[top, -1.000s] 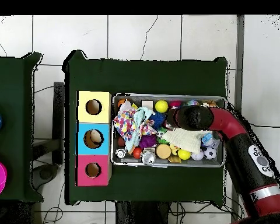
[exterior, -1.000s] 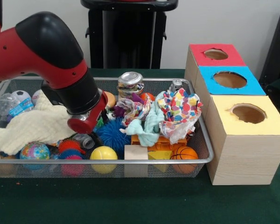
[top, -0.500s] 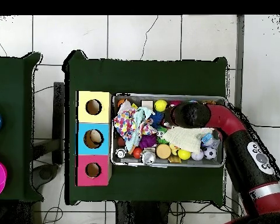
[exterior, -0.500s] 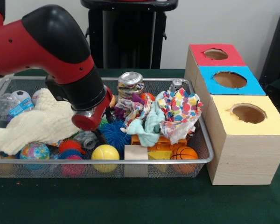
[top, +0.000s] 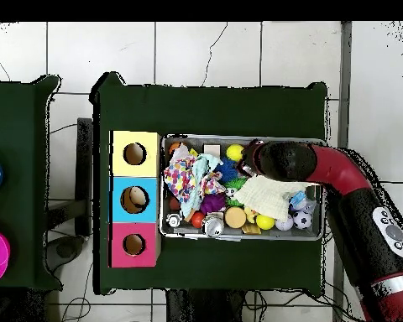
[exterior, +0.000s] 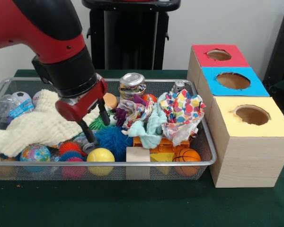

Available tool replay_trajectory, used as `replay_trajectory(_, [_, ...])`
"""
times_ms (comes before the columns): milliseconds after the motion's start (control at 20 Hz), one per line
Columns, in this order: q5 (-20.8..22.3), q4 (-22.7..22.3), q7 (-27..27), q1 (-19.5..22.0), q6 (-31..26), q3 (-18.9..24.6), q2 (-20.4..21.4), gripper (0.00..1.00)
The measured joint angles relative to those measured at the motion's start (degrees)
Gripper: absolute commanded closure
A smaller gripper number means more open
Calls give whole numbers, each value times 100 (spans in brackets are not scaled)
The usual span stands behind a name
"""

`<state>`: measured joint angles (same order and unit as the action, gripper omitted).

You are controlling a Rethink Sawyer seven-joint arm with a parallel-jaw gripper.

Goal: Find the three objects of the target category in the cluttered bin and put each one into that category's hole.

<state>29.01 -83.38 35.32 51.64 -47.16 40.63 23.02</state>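
The wire-mesh bin is full of toys and cloths; it also shows in the overhead view. A clear bottle with a blue label lies at the bin's left end, also seen from above. A small clear grey piece, perhaps another bottle, lies by a yellow ball; I cannot tell. My gripper hangs open and empty above the bin's middle left, one fingertip just over that piece. From above my arm hides the gripper. The red-faced hole is on the farthest box, also visible from above.
A shiny can stands at the back. A cream cloth covers the left side, a spotted cloth the right. A blue spiky ball, a yellow ball and a wooden block lie in front. Blue and yellow holes are nearer.
My arm has lifted out of the clutter and shifted toward the bin's front edge. The open fingers, hidden behind the wrist before, now show. The yellow ball has shifted slightly.
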Motion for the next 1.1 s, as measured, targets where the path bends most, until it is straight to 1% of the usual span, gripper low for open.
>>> replay_trajectory(250, [-350,16,795,-213,491,-457,159,0])
replay_trajectory(350, [-471,34,1237,-344,685,-708,191,0])
replay_trajectory(500, [-537,34,1646,-477,831,-959,205,0])
replay_trajectory(550, [-556,31,1897,-556,915,-1131,205,0])
replay_trajectory(700, [-564,16,2110,-618,1003,-1299,208,0])
replay_trajectory(800, [-573,-7,2373,-722,1179,-1578,227,0])
replay_trajectory(950, [-696,-29,2818,-947,1390,-2073,282,0])
replay_trajectory(1100, [-827,-55,3174,-1103,1473,-2405,338,0])
